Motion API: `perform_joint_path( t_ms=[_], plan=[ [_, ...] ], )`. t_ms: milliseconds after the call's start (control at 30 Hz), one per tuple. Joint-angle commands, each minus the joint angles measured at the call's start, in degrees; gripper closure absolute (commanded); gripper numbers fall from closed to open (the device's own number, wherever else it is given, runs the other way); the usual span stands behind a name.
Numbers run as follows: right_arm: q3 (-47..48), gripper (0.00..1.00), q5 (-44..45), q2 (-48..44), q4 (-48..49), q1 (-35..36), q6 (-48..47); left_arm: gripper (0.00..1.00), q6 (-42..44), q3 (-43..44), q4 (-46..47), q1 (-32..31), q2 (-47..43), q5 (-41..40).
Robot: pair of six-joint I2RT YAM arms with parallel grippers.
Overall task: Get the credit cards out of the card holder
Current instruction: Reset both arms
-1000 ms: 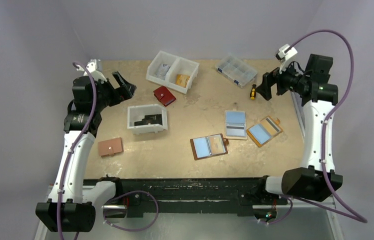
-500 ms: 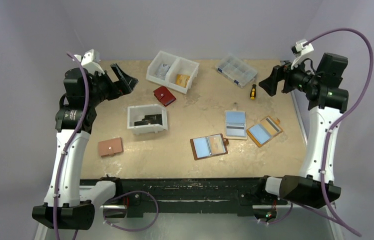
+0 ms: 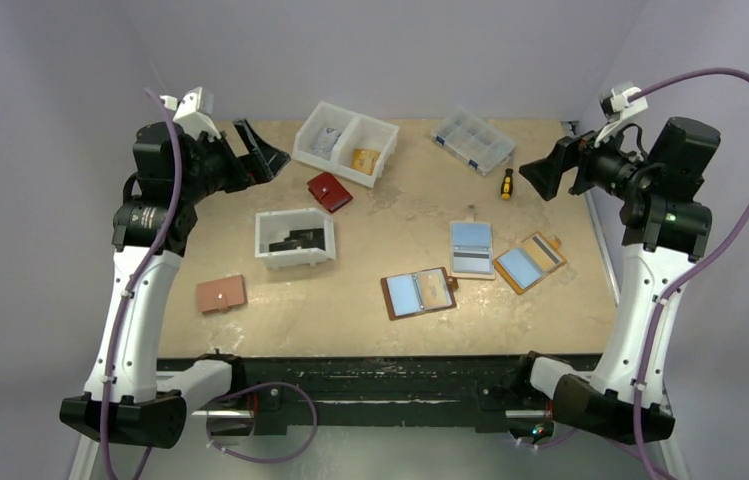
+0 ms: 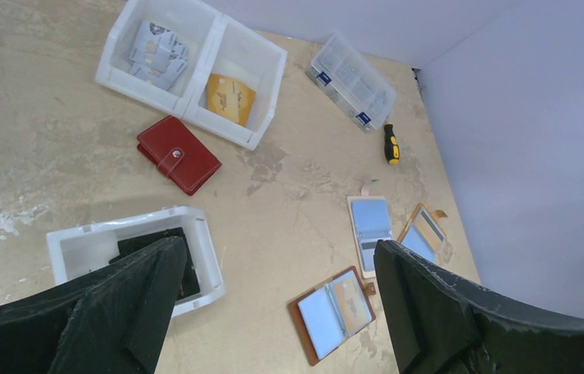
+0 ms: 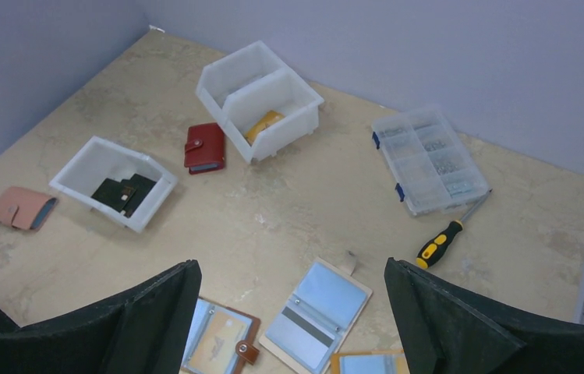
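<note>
Left claw (image 3: 258, 157) and right claw (image 3: 540, 175): both spread wide, empty, raised above the beige mottled surface (image 3: 350, 320). The dark reddish-brown folding leather card holder (image 3: 418, 293) lies open at front centre. A dark card holder lies in a white open bin (image 3: 290, 213); pocket contents cannot be told. Plain lilac walls (image 3: 400, 50) enclose the surface.

card holder (image 5: 222, 339) cropped at bottom edge, dark items (image 3: 297, 240) indistinct

The dark reddish-brown card holder (image 3: 419, 293) is lying open and flat near the front of the surface (image 3: 370, 225), showing light-blue and orange-tan panels. A dark card holder is sitting in a white bin (image 3: 290, 213), well apart.
</note>
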Motion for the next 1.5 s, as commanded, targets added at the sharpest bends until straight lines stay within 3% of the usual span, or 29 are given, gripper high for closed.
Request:
perform_joint_path(
  t_ms=[0,267,600,1467],
  plan=[
    [0.2,0.01,2.7,-1.8,3.1,-0.4,6.1,0.01,-1.2,1.9,1.3,-1.0,0.6,3.0],
    [0.1,0.01,3.7,-2.8,3.2,-0.7,7.4,0.01,-2.2,2.0,1.4,-1.2,1.2,4.5],
    [-0.4,0.01,-2.2,-2.1,2.3,-2.7,5.1,0.01,-1.4,0.4,1.0,-1.2,0.6,4.2],
    [-2.4,0.01,-7.0,-0.7,4.6,-4.3,7.0,0.01,-0.8,-0.8,3.6,-1.2,3.1,5.2]
  ],
)
